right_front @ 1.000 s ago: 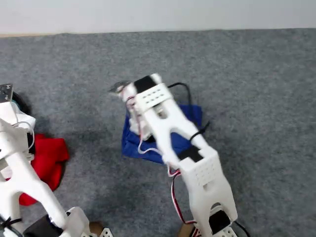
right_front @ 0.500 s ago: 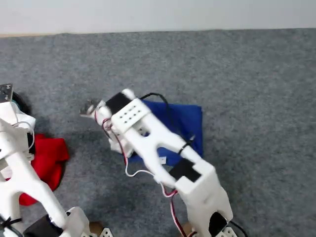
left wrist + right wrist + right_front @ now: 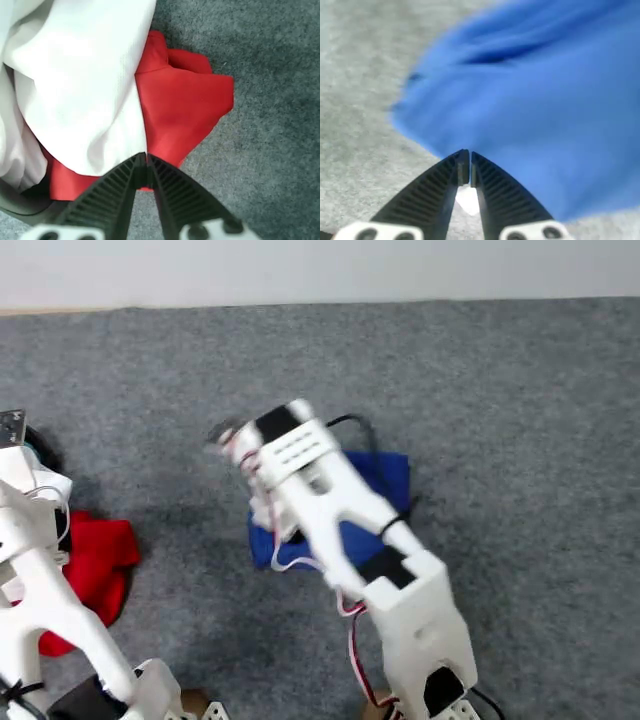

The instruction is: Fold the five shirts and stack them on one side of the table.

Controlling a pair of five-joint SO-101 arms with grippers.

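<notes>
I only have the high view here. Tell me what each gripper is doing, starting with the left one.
Observer: The left gripper is shut with nothing between its fingers.
Operator: Say what lies under it.
Observer: A crumpled red cloth shirt, with a white cloth lying over part of it.
Operator: Now the right one.
Observer: The right gripper is shut as well. Its tips are at the edge of the blue cloth shirt, and I can see no fabric gripped between them.
</notes>
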